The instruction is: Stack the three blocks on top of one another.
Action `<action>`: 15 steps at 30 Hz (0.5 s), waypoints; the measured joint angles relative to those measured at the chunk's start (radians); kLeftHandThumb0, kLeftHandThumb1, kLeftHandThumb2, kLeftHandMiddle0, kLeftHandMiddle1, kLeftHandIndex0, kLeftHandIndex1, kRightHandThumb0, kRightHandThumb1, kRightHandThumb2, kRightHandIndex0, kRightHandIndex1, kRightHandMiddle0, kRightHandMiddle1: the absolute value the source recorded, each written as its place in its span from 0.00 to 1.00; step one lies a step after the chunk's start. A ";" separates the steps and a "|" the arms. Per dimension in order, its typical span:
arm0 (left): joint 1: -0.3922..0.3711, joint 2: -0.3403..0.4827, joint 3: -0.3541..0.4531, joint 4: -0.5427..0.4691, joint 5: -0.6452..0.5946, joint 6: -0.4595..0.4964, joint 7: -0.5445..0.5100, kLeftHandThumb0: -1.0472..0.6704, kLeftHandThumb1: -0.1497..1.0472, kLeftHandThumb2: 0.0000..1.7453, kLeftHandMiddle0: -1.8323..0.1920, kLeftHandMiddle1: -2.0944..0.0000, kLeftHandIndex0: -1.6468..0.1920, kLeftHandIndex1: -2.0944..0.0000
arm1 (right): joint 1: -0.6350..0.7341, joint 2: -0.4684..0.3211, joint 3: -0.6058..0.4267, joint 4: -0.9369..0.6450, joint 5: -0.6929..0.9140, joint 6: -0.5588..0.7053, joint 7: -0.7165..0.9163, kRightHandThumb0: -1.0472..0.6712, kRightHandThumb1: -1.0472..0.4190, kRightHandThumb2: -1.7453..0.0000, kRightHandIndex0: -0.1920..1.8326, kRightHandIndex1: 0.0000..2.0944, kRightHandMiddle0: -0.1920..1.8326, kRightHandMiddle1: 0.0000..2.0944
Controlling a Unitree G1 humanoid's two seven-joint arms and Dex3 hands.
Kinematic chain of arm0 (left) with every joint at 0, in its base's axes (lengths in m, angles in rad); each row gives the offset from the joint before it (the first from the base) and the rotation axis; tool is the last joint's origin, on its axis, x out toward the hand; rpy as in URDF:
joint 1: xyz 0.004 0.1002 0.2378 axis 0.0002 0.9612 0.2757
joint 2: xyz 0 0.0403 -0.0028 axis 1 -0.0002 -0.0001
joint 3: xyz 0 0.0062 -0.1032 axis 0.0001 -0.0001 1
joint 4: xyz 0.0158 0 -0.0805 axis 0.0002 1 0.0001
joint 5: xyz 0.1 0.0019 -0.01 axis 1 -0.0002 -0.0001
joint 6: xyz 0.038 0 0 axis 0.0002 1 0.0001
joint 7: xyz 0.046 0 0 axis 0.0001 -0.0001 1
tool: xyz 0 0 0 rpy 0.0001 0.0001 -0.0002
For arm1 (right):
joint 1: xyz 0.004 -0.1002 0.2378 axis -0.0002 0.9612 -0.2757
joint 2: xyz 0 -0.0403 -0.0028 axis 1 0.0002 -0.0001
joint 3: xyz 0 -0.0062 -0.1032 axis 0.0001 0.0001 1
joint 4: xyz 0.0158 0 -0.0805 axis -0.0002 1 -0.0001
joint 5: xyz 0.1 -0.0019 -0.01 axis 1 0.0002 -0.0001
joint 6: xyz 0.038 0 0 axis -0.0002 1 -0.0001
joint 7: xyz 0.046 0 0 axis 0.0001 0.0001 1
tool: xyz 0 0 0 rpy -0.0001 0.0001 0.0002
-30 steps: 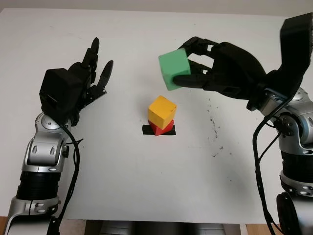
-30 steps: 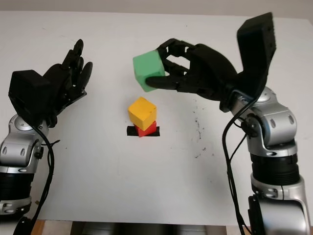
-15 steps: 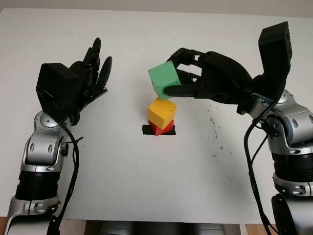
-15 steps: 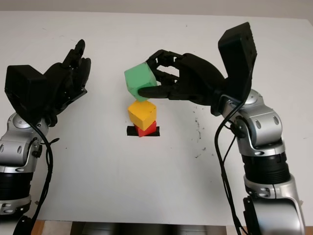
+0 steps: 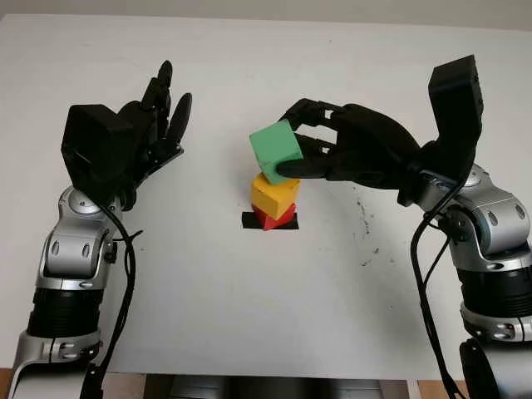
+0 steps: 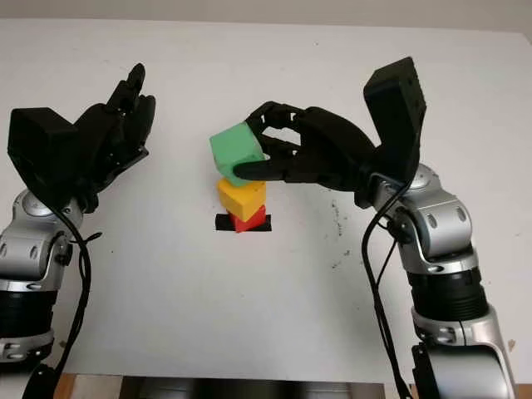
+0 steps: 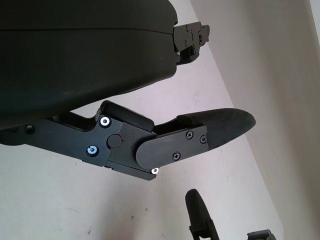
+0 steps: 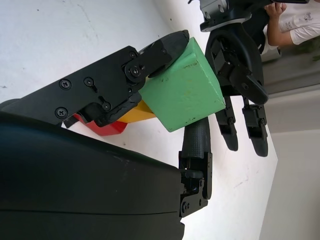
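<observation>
My right hand (image 5: 303,154) is shut on a green block (image 5: 275,150) and holds it tilted just over a yellow block (image 5: 273,197). I cannot tell if green touches yellow. The yellow block sits on a red block (image 5: 269,220), which stands on a strip of black tape (image 5: 248,221) at the middle of the white table (image 5: 249,299). In the right wrist view the green block (image 8: 183,91) is pinched between fingers (image 8: 155,52), with yellow (image 8: 134,115) and red (image 8: 102,127) behind it. My left hand (image 5: 158,125) is open, raised over the table's left side.
A few dark specks (image 5: 364,218) mark the table to the right of the stack. The table's front edge (image 5: 274,376) runs between my two forearms.
My right hand has carried the green block down and to the left, from high at the right of the stack to just above the yellow block. The left hand has barely shifted.
</observation>
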 measured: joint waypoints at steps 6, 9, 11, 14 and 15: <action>0.000 0.000 0.000 -0.004 0.000 0.001 -0.004 0.14 1.00 0.40 1.00 1.00 1.00 1.00 | 0.015 0.002 0.002 -0.003 0.000 0.005 0.001 0.33 0.06 0.97 0.18 0.03 0.25 0.81; 0.000 0.000 0.000 -0.005 -0.001 0.004 -0.004 0.14 1.00 0.39 1.00 1.00 1.00 1.00 | 0.026 0.003 0.003 -0.004 -0.003 0.004 0.000 0.33 0.06 0.97 0.19 0.03 0.25 0.81; 0.000 0.000 0.000 -0.009 -0.003 0.007 -0.004 0.15 1.00 0.39 1.00 1.00 1.00 1.00 | 0.034 0.003 0.007 -0.007 -0.012 0.003 -0.003 0.33 0.06 0.97 0.19 0.03 0.25 0.81; 0.000 0.001 0.000 -0.017 -0.004 0.013 -0.007 0.15 1.00 0.39 1.00 1.00 1.00 1.00 | 0.038 0.003 0.018 -0.012 -0.028 -0.008 -0.004 0.33 0.07 0.97 0.19 0.03 0.25 0.81; 0.000 0.001 0.000 -0.019 -0.004 0.014 -0.009 0.15 1.00 0.39 1.00 1.00 1.00 1.00 | 0.038 0.003 0.020 -0.014 -0.035 -0.015 -0.006 0.33 0.07 0.97 0.19 0.03 0.25 0.81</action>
